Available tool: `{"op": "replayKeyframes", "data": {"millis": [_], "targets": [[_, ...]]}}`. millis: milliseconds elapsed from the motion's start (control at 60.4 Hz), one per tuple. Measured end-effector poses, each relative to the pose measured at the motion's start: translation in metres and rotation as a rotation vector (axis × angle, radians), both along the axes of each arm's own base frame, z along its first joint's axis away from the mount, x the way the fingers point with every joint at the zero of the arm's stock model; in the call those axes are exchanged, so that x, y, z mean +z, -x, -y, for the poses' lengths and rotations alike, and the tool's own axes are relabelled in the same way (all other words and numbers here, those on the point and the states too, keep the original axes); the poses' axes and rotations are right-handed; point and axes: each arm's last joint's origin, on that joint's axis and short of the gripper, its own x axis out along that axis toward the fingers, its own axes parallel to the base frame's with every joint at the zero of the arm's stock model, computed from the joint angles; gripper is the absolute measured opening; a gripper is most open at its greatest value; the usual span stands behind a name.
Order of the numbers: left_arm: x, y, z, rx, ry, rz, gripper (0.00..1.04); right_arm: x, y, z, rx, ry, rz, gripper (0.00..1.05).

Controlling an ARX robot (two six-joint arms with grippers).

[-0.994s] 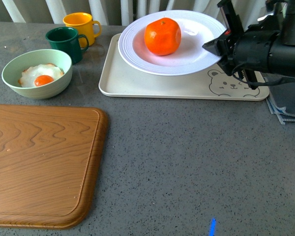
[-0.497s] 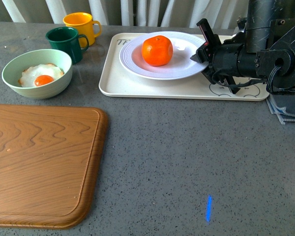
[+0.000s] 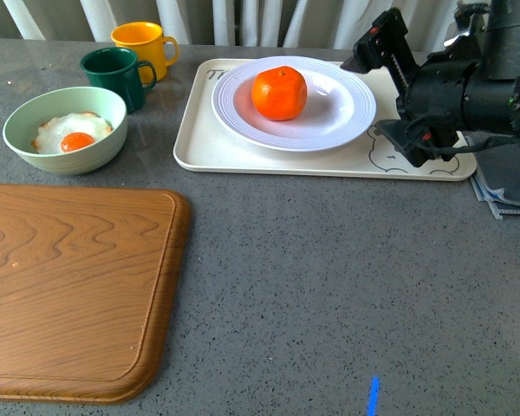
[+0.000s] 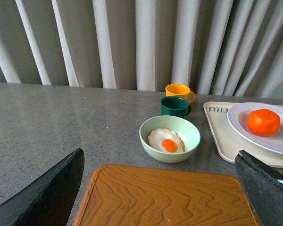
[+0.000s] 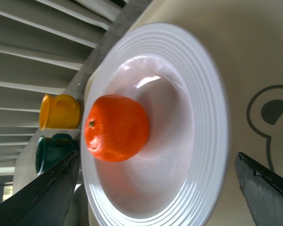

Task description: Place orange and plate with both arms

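Observation:
The orange (image 3: pixel 279 93) sits in the white ridged plate (image 3: pixel 347 121), which rests flat on the cream bear tray (image 3: pixel 243 156) at the back of the table. My right gripper (image 3: pixel 374 95) is open just off the plate's right rim, one finger above and one below rim height, holding nothing. In the right wrist view the orange (image 5: pixel 116 128) and the plate (image 5: pixel 212 117) lie between the spread fingers of the right gripper (image 5: pixel 155 197). My left gripper (image 4: pixel 160 197) is open above the wooden board (image 4: pixel 165 197). From there the orange (image 4: pixel 263 122) shows far off.
A pale green bowl (image 3: pixel 65 130) with a fried egg stands at the left, with a dark green mug (image 3: pixel 113 76) and a yellow mug (image 3: pixel 143 43) behind it. A wooden cutting board (image 3: pixel 69 286) fills the near left. A folded grey cloth (image 3: pixel 503 191) lies at the right edge.
The plate with the orange, held up and tilted by my right gripper a second ago, came down onto the tray. The gripper then let go and drew back to the right.

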Motion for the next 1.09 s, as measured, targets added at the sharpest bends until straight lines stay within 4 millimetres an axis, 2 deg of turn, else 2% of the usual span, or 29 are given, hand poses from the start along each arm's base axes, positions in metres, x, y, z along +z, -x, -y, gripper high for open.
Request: {"op": "replayKeyframes", "data": {"millis": [132, 199, 282, 397, 580, 695, 828, 1093], "targets": [[0.000, 0.000, 0.000, 0.000, 0.000, 0.000, 0.96, 0.033, 0.024, -0.001, -0.009, 0.126, 0.103, 0.95], [0.000, 0.000, 0.000, 0.000, 0.000, 0.000, 0.96, 0.046, 0.040, -0.001, -0.130, 0.309, 0.291, 0.86], [0.000, 0.000, 0.000, 0.000, 0.000, 0.000, 0.96, 0.057, 0.079, 0.012, -0.242, 0.576, 0.478, 0.70], [0.000, 0.000, 0.000, 0.000, 0.000, 0.000, 0.96, 0.059, 0.119, 0.031, -0.234, 0.773, 0.525, 0.51], [0.000, 0.000, 0.000, 0.000, 0.000, 0.000, 0.96, 0.049, 0.155, 0.049, -0.201, 0.863, 0.498, 0.21], [0.000, 0.000, 0.000, 0.000, 0.000, 0.000, 0.96, 0.052, 0.177, 0.058, -0.199, 0.876, 0.514, 0.01], [0.000, 0.000, 0.000, 0.000, 0.000, 0.000, 0.96, 0.051, 0.201, 0.066, -0.194, 0.883, 0.505, 0.02], [0.000, 0.000, 0.000, 0.000, 0.000, 0.000, 0.96, 0.051, 0.231, 0.081, -0.179, 0.880, 0.511, 0.02]]}}
